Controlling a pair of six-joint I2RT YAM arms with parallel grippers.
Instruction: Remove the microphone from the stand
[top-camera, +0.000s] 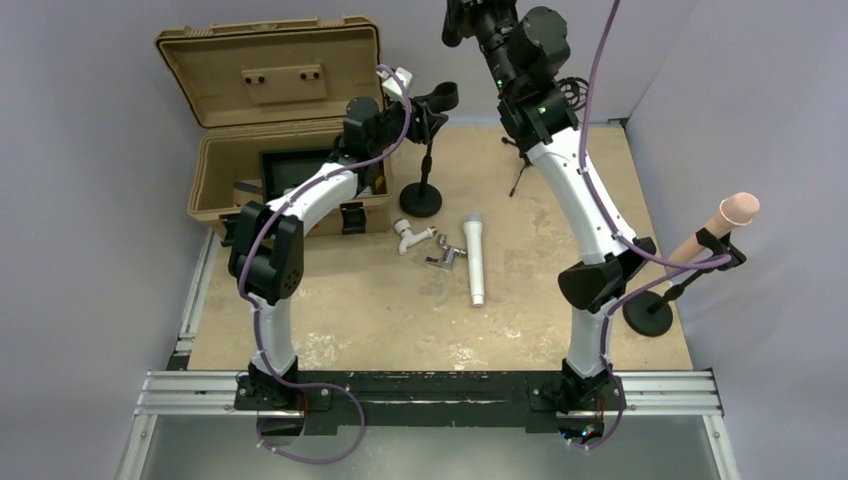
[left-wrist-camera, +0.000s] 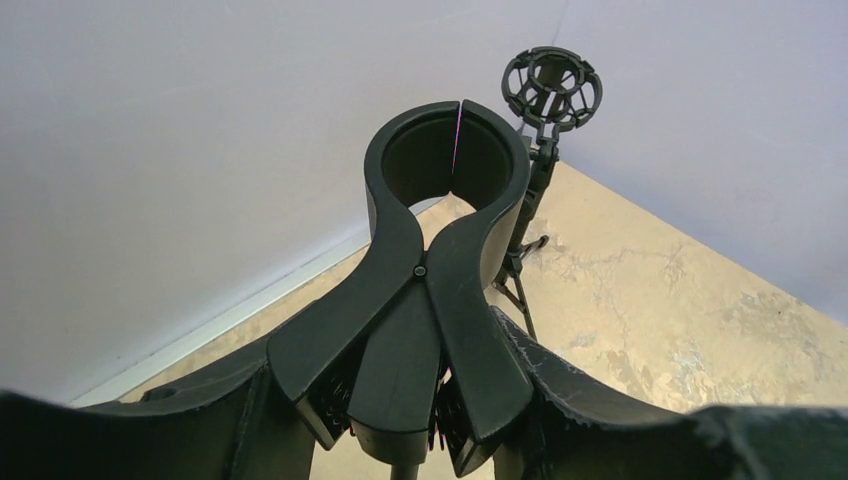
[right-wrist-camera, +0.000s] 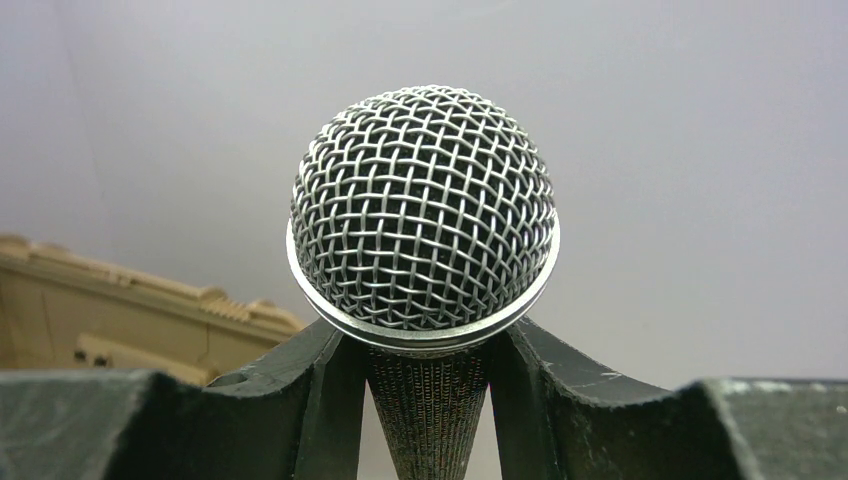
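We see the right pincer (right-wrist-camera: 425, 352) clamped on the mic (right-wrist-camera: 423, 215) just below its mesh head, long axis pointing to 12 o'clock, held clear at 1 o'clock from the empty clip (left-wrist-camera: 385, 230), which the left pincer (left-wrist-camera: 398, 385) grips.

— What closes the place in?
— Plain, matte, pale lilac-grey walls (top-camera: 80, 260) on the left, the back and the right, under soft, even light.
— And underfoot?
— A beige, mottled, scuffed board worktop (top-camera: 380, 320), whiter where it is worn near the front. Along its near edge runs a silver slotted aluminium rail (top-camera: 450, 393), with a smooth grey sheet surface (top-camera: 450, 450) beyond it.
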